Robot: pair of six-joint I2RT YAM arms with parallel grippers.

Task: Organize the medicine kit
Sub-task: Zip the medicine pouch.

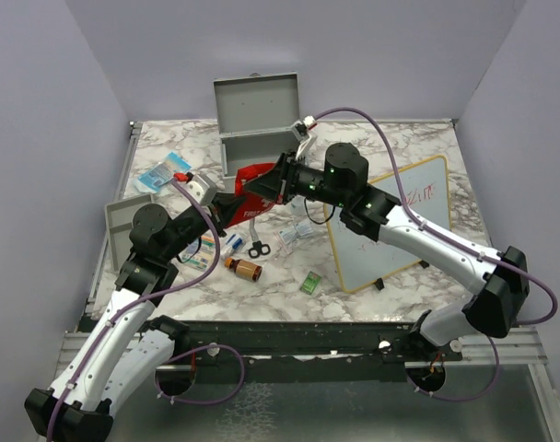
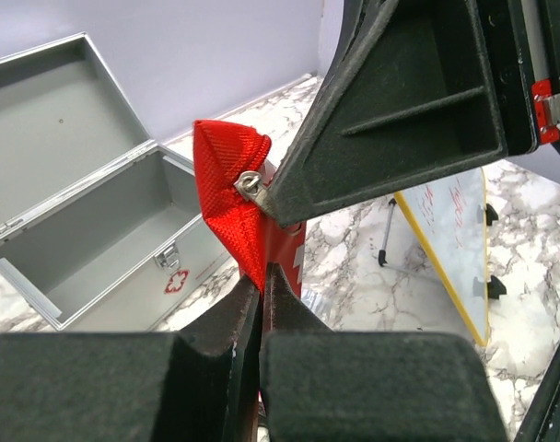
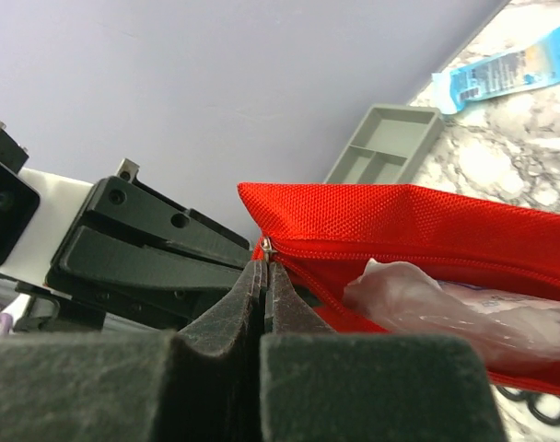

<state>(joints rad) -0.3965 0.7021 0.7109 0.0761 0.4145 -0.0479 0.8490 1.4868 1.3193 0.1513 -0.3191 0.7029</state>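
Note:
The medicine kit stands open at the back of the table, its inside bare in the left wrist view. A red zip pouch hangs in the air in front of it, between both grippers. My left gripper is shut on the pouch's lower fabric edge. My right gripper is shut on the metal zipper pull at the pouch's corner. The zip is partly open and a clear plastic packet shows inside the pouch.
A wood-framed whiteboard leans at the right. A shallow grey divided tray lies at the left, with a blue packet behind it. Scissors, an amber bottle and a green packet lie under the arms.

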